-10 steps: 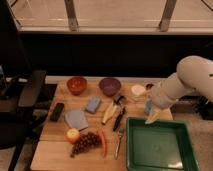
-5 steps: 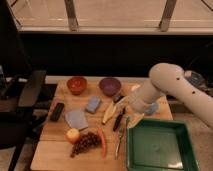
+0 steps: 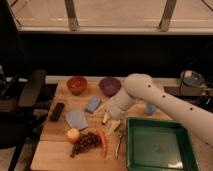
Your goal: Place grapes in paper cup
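The end effector, on a smooth white arm, hangs over the middle of the wooden bench; it is partly open. The grapes, a knobbly dark reddish-purple bunch, lie near the front edge between a round apple and a slender red pepper.

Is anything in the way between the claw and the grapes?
The claw is over the middle of the board. Only the red pepper lies in between, close beside the grapes.
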Controlling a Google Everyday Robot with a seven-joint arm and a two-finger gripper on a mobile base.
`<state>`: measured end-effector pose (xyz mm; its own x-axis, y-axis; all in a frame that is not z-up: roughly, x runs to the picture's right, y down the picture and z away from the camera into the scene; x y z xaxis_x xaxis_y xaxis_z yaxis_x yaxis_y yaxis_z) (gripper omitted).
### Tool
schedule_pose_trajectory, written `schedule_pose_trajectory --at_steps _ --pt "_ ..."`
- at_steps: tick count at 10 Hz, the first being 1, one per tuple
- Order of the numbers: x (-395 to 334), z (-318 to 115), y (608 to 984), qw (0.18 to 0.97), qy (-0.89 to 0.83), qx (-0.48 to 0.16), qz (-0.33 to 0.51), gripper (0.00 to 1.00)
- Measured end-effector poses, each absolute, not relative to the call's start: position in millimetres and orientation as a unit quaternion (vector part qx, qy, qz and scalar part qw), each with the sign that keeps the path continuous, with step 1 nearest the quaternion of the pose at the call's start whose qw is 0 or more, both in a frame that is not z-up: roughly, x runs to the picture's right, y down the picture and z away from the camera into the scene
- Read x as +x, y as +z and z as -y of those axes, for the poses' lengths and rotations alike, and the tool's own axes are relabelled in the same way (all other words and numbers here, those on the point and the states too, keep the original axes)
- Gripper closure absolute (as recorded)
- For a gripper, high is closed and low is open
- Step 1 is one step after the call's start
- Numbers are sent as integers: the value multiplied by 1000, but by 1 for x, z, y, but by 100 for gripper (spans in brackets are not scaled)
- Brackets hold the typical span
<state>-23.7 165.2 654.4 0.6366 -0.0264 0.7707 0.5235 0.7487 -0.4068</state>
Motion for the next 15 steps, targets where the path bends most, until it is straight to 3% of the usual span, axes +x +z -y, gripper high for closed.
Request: schedule_pose_trajectory --at_steps 2,6,10,15 --pt "-63 -199 663 817 -187 -342 425 34" --pt "-71 -233 694 804 -177 -372 429 34" --pt "-60 -250 729 813 -127 -393 411 34" --pt "-78 -266 748 804 -95 -408 422 37"
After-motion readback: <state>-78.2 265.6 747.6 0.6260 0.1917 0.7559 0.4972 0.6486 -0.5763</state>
